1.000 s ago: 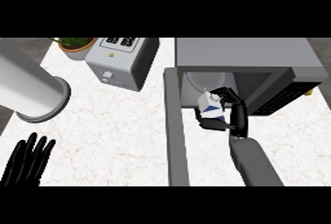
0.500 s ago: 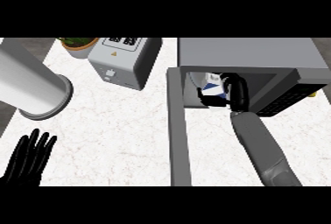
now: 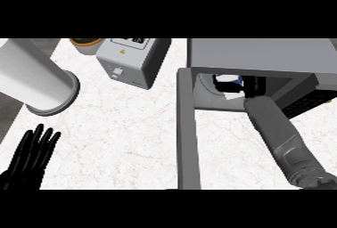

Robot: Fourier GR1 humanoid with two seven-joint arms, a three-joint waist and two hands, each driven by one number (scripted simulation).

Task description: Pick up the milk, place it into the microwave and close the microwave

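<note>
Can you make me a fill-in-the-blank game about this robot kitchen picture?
1. The milk is inside the ____.
2. The microwave door is ____.
3. The resting left hand shows at the view's lower ____ corner.
4. The toaster sits between the microwave and the big white ____.

Missing words: microwave; open; left; cylinder

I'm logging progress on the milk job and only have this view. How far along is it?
Done: the milk is off the counter and inside the microwave. In hand: the right hand reaches into the cavity beside it; whether it has let go is hidden. Left: withdraw and shut the open door. The left hand rests open at lower left.
</note>
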